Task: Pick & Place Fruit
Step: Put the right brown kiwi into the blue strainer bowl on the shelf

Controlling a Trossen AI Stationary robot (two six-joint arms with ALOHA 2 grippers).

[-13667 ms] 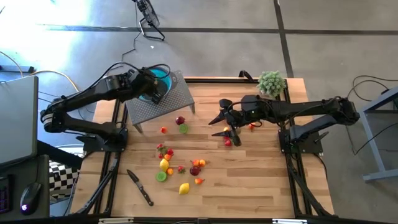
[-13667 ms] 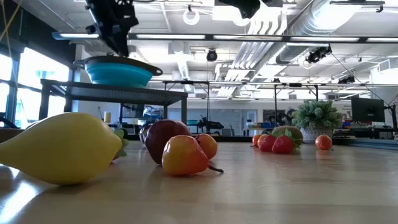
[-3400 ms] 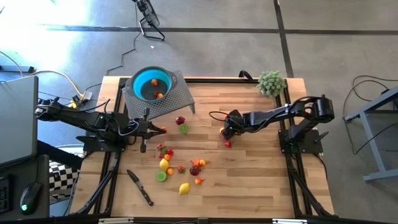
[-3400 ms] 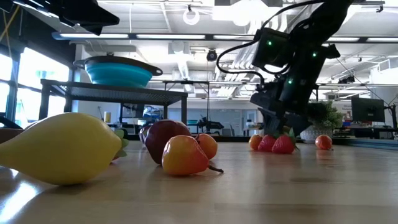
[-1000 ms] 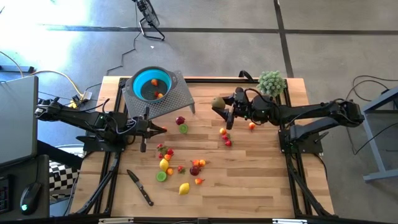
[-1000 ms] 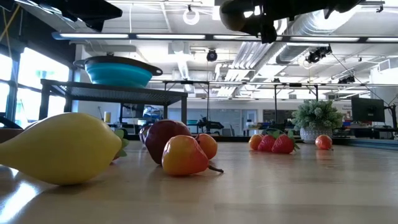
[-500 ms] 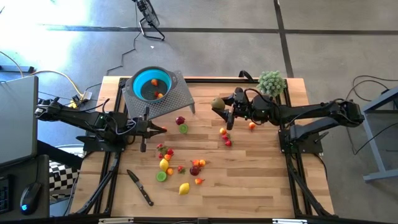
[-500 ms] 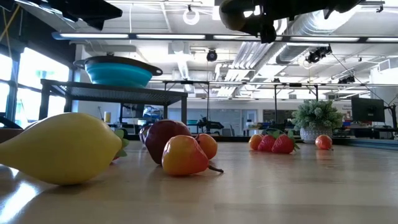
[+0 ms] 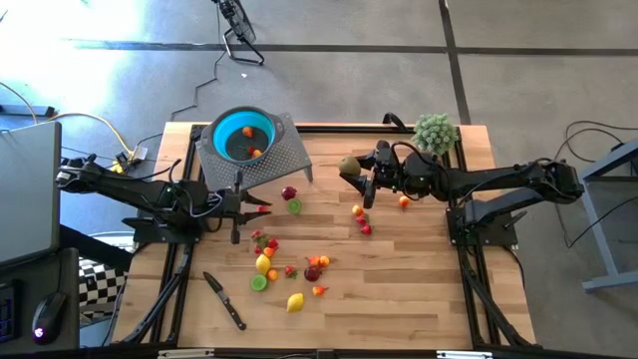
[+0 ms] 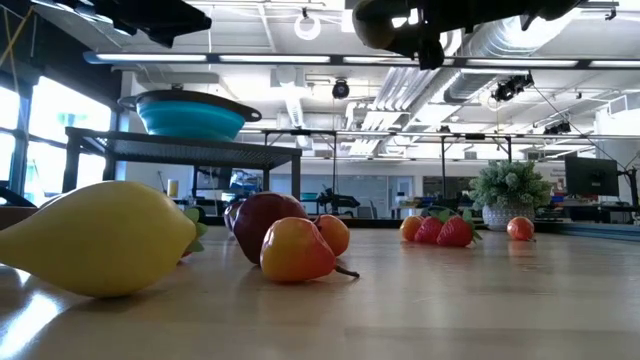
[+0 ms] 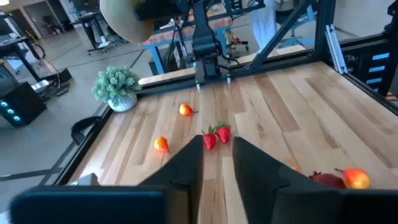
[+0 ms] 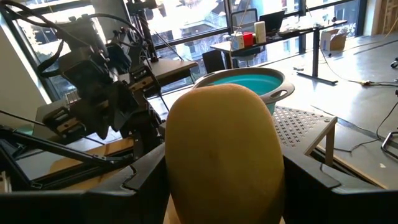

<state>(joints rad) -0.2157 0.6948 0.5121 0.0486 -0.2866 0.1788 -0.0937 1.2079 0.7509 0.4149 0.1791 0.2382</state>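
My right gripper point(image 9: 353, 170) is over the far middle of the table, shut on a tan-olive oval fruit point(image 12: 217, 143), which also shows as the oval fruit point(image 10: 385, 25) at the top of the low view. My left gripper point(image 9: 261, 207) hovers open above the table's left part, beside a small red fruit point(image 9: 262, 207); its fingers point(image 11: 186, 168) point toward the right arm. Other small fruits point(image 9: 284, 264) lie scattered on the wood. The teal bowl point(image 9: 244, 135) sits on a grey perforated stand point(image 9: 284, 160) and holds three small fruits point(image 9: 251, 151). My right gripper pinches the oval fruit's two sides point(image 12: 180, 162) between its two fingers point(image 12: 140, 177), which come level from the table's right. The fruit is lifted clear, high above the table, and sticks out beyond the fingertips toward the bowl.
A black-handled knife point(image 9: 225, 301) lies near the near-left corner. A fuzzy green plant ball point(image 9: 435, 132) stands at the far right corner. Strawberries point(image 9: 364, 226) and orange fruits point(image 9: 404, 201) lie below the right arm. The near right of the table point(image 9: 419, 289) is bare wood.
My left gripper has moved a long way from the bowl toward the table's near side. The right arm and the oval fruit have moved too.
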